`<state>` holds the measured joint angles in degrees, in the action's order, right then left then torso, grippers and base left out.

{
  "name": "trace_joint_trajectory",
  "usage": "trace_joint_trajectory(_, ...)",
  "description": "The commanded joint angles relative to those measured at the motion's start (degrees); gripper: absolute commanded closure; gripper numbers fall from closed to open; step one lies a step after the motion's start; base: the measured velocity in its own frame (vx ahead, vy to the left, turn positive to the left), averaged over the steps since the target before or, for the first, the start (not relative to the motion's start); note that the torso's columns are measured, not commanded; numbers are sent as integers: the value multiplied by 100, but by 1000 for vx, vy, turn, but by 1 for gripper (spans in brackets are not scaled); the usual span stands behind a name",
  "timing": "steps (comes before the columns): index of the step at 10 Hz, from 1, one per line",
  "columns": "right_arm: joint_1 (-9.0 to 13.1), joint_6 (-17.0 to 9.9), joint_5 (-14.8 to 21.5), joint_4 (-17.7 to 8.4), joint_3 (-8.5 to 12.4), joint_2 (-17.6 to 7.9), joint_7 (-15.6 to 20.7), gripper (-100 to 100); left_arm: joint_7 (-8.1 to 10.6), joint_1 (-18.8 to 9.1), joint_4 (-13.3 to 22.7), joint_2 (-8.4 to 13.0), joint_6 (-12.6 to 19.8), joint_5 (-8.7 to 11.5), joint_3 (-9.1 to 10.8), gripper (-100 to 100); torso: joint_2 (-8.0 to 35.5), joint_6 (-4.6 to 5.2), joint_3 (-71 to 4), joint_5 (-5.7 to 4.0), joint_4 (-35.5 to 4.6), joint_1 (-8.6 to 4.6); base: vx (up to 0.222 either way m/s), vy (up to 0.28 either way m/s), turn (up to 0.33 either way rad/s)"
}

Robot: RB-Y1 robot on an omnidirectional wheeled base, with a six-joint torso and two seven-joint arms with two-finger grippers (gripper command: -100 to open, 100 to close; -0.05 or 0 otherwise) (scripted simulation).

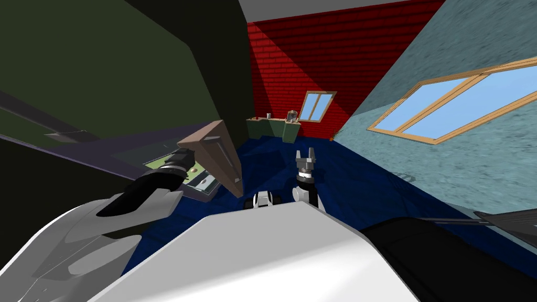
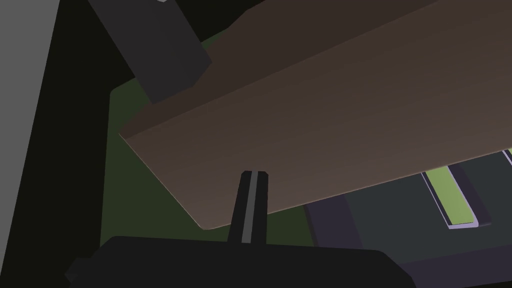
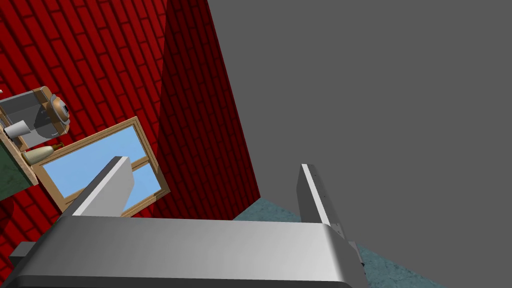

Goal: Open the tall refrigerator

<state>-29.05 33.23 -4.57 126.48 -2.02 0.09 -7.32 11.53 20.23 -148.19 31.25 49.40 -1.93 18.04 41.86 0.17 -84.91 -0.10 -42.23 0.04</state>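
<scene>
Left tool (image 1: 193,159) at door (image 2: 325,125) edge, grip I cannot tell; right tool (image 1: 305,153) released. A loose hold may slip.

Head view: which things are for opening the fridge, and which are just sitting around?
For the job: brown door, already swung out; left arm at it; fridge shelves.
Just sitting around: far green counter, jar on it, window, right arm.
</scene>
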Motion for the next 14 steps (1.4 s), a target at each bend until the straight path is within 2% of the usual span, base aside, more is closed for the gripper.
trace_joint_trajectory(1,0,0,0,0,0,0,0,0,-8,-18,326,-27,-36,-7,-7,-100,-1,-4,5,20,12,19,3,-20,2)
trace_joint_trajectory(5,0,0,0,0,0,0,0,0,-36,-84,694,-121,-152,-43,-22,-100,-55,4,-26,46,47,48,18,-31,13)
trace_joint_trajectory(7,-1,0,0,0,0,1,0,0,-40,-124,598,-172,-166,-123,29,-100,-93,21,-51,36,53,27,102,-130,50)
trace_joint_trajectory(9,-1,0,0,0,-1,1,0,0,-36,-153,741,-203,-148,-205,91,-100,-112,47,-74,14,45,16,82,-167,31)
trace_joint_trajectory(10,-1,0,0,0,-1,1,0,0,-25,-145,715,-186,-100,-235,128,-100,-116,50,-78,16,43,37,78,-140,26)
trace_joint_trajectory(11,-1,0,0,0,-1,1,0,0,-4,-123,511,-147,-7,-276,187,-100,-125,49,-86,15,42,57,92,-145,13)
trace_joint_trajectory(14,-1,0,0,0,0,0,0,0,12,-104,124,-114,62,-300,227,-100,-97,64,-81,-36,0,24,37,-59,16)
